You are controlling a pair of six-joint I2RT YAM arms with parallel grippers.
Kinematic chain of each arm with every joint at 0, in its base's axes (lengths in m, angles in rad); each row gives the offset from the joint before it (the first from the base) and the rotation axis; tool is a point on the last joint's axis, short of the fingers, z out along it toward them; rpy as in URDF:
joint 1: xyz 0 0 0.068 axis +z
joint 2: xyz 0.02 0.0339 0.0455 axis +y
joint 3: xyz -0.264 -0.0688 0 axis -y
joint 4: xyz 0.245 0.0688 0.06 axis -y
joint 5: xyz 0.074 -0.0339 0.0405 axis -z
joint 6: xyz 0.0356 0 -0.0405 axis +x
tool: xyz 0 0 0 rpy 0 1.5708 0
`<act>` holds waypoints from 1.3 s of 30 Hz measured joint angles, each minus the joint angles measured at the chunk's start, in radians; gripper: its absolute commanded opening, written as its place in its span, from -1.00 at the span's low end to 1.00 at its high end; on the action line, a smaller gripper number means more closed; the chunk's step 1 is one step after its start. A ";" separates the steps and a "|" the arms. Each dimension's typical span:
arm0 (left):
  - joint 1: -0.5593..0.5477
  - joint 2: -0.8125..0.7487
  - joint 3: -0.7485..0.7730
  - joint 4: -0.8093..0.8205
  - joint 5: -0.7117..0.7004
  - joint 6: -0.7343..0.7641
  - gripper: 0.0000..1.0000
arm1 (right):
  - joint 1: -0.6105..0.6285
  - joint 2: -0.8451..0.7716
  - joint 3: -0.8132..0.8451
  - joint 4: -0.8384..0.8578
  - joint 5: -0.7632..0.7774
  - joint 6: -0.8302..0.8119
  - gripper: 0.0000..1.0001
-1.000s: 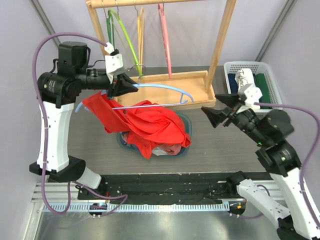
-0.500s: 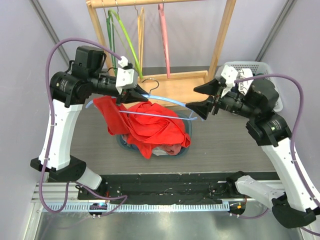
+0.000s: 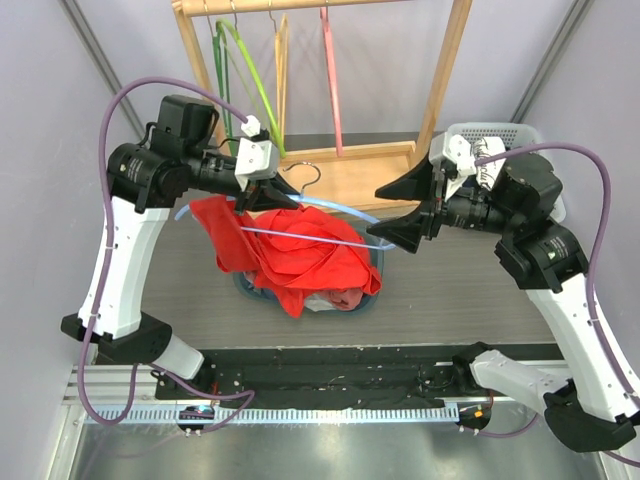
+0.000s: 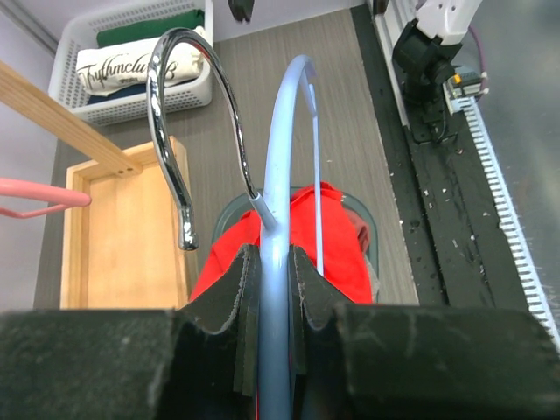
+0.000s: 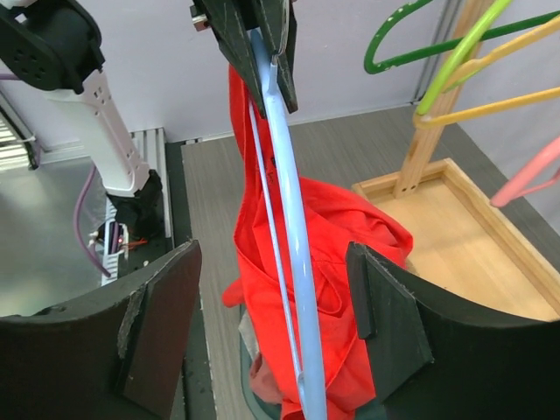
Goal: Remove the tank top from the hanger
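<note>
A light blue hanger (image 3: 335, 208) with a chrome hook (image 4: 166, 96) is held level above the table. My left gripper (image 3: 283, 197) is shut on the hanger's arm (image 4: 284, 131) just below the hook. The red tank top (image 3: 290, 255) hangs from the hanger's left end and crossbar, and its lower part is bunched in a heap below. My right gripper (image 3: 396, 214) is open at the hanger's right end. In the right wrist view the blue hanger (image 5: 293, 254) and the tank top (image 5: 350, 227) lie between its wide-apart fingers (image 5: 166, 324), touching neither.
A wooden rack (image 3: 440, 90) at the back carries green (image 3: 250, 75), yellow (image 3: 281, 60) and pink (image 3: 330, 80) hangers over a wooden base (image 3: 350, 175). A white basket (image 3: 520, 140) of folded clothes stands back right. A grey-blue basin (image 3: 375, 245) with other laundry sits under the tank top.
My right arm has swung in from the right and set its open fingers around the hanger's right end. The left gripper has carried the hanger a little to the right and lower.
</note>
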 measured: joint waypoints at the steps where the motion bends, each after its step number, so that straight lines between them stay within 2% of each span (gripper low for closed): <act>1: -0.002 0.000 0.001 0.000 0.010 -0.008 -0.99 | 0.006 0.003 0.001 -0.006 -0.006 0.000 0.47; 4: -0.004 0.000 0.005 0.000 0.030 -0.034 -0.99 | 0.029 0.027 0.012 -0.037 -0.012 -0.008 0.43; 10: -0.008 0.000 0.030 0.000 0.057 -0.069 -0.99 | 0.102 0.091 0.032 -0.111 0.025 -0.031 0.24; 12: -0.010 0.001 0.035 0.000 0.060 -0.079 -0.99 | 0.105 0.101 0.033 -0.127 0.039 -0.032 0.10; 13: -0.011 0.001 0.036 0.000 0.062 -0.080 -0.99 | 0.106 0.102 0.033 -0.132 0.042 -0.034 0.02; 14: -0.011 0.001 0.037 0.000 0.064 -0.081 -0.99 | 0.106 0.103 0.033 -0.138 0.048 -0.035 -0.17; 16: -0.011 0.001 0.038 0.000 0.066 -0.081 -0.99 | 0.106 0.103 0.038 -0.148 0.056 -0.038 -0.44; 17: -0.011 0.001 0.039 0.000 0.066 -0.081 -0.99 | 0.106 0.103 0.042 -0.149 0.058 -0.039 -0.72; 20: -0.010 0.002 0.040 0.000 0.071 -0.084 -0.99 | 0.107 0.095 0.047 -0.152 0.053 -0.043 -0.97; 21: -0.011 0.003 0.040 -0.002 0.079 -0.082 -0.99 | 0.109 0.087 0.047 -0.154 0.056 -0.043 -0.97; 24: -0.016 0.003 0.040 0.005 0.084 -0.085 -0.42 | 0.110 0.066 0.045 -0.160 0.060 -0.043 -0.97; 25: -0.019 0.003 0.040 0.008 0.086 -0.092 0.17 | 0.111 0.056 0.041 -0.159 0.063 -0.040 -0.97; 26: -0.022 0.003 0.040 0.009 0.083 -0.104 0.40 | 0.113 0.047 0.037 -0.155 0.068 -0.035 -0.97; 28: -0.022 0.003 0.039 0.027 0.063 -0.139 0.63 | 0.113 0.024 0.029 -0.161 0.085 -0.027 -0.97; 32: -0.019 0.002 0.039 0.110 -0.030 -0.266 0.97 | 0.112 -0.021 0.024 -0.165 0.129 -0.026 -0.97; 39: -0.019 -0.051 0.021 0.237 -0.324 -0.449 0.99 | 0.111 -0.082 0.013 -0.172 0.226 -0.027 -0.97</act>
